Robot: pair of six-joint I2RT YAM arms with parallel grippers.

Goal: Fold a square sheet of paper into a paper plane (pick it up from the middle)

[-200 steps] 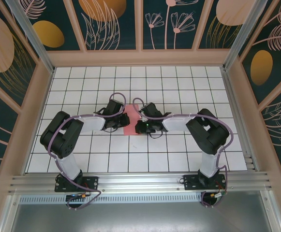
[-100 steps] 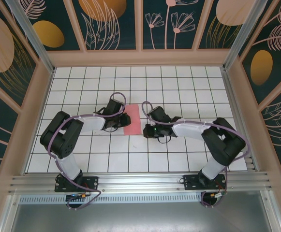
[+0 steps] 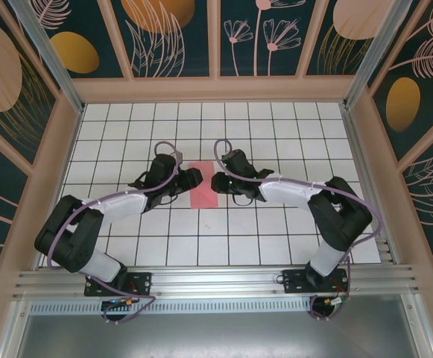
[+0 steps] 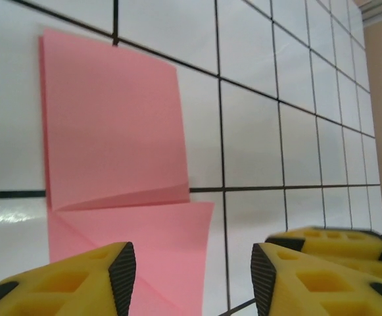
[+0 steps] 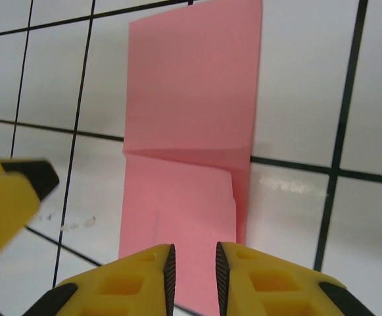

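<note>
Square sheet of paper (image 3: pixel 203 186), folded to a narrow rectangle with a cross crease, lying flat at the centre of the bench (image 3: pixel 127 134). The left gripper (image 3: pixel 191 179) is at its 9 o'clock with jaws roughly half apart, and the right gripper (image 3: pixel 216 183) at its 3 o'clock with jaws only slightly parted; neither holds anything. Likely hazards: with nothing pinning it, the upper layer, which looks slightly lifted, may spring open, and a nudge from either gripper could slide or skew the thin sheet on the smooth tiles, spoiling the next fold
</note>
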